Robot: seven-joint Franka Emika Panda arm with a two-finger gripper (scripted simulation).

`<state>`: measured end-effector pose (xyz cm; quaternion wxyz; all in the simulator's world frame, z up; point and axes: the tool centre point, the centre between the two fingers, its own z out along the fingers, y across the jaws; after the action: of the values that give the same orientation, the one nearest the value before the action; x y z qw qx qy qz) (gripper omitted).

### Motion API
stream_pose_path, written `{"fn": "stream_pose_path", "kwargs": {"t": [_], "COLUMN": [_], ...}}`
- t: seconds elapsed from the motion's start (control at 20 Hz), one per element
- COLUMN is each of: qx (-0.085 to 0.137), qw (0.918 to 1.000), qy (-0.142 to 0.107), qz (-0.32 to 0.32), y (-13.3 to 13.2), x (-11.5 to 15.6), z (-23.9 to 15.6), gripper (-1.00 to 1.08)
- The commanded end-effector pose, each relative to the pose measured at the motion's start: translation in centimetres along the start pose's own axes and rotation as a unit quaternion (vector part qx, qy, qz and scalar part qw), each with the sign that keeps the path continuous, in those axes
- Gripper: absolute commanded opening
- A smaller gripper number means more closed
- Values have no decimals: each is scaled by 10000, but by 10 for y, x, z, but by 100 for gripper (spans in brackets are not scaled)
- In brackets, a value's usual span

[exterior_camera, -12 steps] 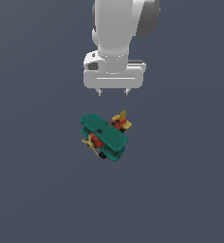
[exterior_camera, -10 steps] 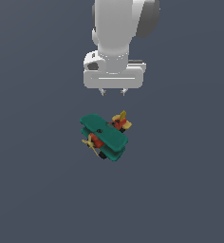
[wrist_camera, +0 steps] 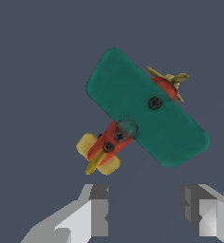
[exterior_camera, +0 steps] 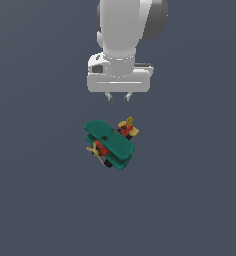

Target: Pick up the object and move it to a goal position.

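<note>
While my end effector [exterior_camera: 118, 96] hangs with fingers apart, the plane [exterior_camera: 110, 144] lies below, untouched. Its wings run diagonally, so I'd rotate first.

Biplane [wrist_camera: 147, 114] wheels beneath wings

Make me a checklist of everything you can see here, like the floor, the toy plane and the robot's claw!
Surface: plain dark grey floor, bare around the toy.
Job's things: toy biplane resting on the floor, teal wings, red body, yellow propeller; not held.
Clutter: nothing seen.
Grippers: claw open, above the biplane, touching nothing; its fingers show empty in the wrist view.
Cables: nothing seen.
Surroundings: nothing seen; no goal marker visible.
</note>
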<state>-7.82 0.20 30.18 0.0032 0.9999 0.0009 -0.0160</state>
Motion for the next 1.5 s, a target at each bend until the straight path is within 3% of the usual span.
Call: {"fn": "stream_pose_path", "kwargs": {"t": [0.0, 0.4, 0.85, 1.45], "qx": [-5, -33, -164, -628], "qw": [10000, 9997, 9961, 9762], "qy": [3, 126, 471, 1090], "qz": [-3, -191, -724, -1769], "y": [0, -1, -4, -13], "x": [0, 2, 5, 5], "z": [0, -12, -47, -115], "gripper": [28, 28, 28, 28]}}
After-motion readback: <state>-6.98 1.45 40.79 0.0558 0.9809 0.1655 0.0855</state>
